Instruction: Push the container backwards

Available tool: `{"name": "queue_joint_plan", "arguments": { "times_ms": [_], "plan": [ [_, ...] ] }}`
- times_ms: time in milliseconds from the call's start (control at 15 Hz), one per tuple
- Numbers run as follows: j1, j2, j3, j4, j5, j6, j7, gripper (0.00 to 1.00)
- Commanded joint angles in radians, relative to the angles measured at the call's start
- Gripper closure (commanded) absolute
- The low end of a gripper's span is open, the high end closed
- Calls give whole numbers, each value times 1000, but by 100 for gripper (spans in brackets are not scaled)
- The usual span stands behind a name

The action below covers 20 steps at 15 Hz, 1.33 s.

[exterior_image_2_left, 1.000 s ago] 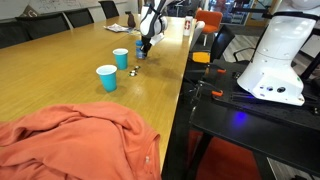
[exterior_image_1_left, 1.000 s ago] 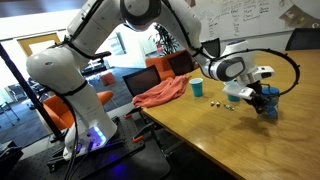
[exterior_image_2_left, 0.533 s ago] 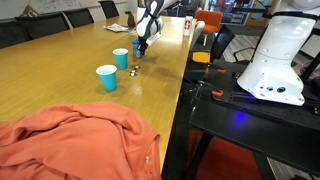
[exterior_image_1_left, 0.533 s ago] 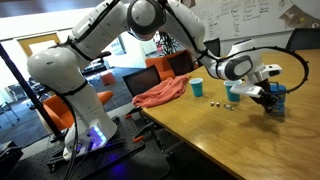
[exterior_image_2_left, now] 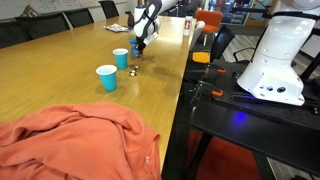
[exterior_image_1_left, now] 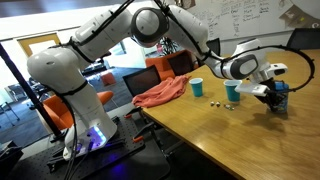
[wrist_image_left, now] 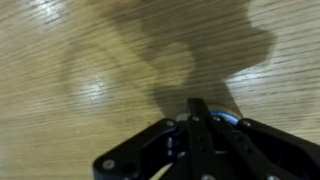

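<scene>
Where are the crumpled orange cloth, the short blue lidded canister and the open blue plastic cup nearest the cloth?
Crumpled orange cloth [exterior_image_2_left: 70,135]: exterior view, middle of its folds.
Short blue lidded canister [exterior_image_1_left: 281,102]: exterior view, its side wall.
Open blue plastic cup nearest the cloth [exterior_image_2_left: 107,78]: exterior view, its outer wall.

Both exterior views share my arm [exterior_image_1_left: 100,30] and the wooden table [exterior_image_1_left: 220,140] from afar; my wrist camera looks down past my gripper [wrist_image_left: 195,112], close.

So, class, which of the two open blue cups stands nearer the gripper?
The cup farther from the orange cloth; the other cup stands close to the cloth, well away from the gripper.
</scene>
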Motion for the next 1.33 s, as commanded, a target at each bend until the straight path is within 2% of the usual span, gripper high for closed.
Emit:
{"name": "queue_joint_plan", "arguments": {
  "times_ms": [0, 67, 400, 933, 1267],
  "plan": [
    [-8, -77, 20, -108, 17, 50, -9, 100],
    [-16, -128, 35, -185, 28, 79, -22, 100],
    [-93, -301, 125, -377, 57, 108, -39, 100],
    [-186, -625, 197, -715, 102, 147, -80, 100],
    [-240, -838, 260, -950, 189, 175, -161, 100]
  ]
}}
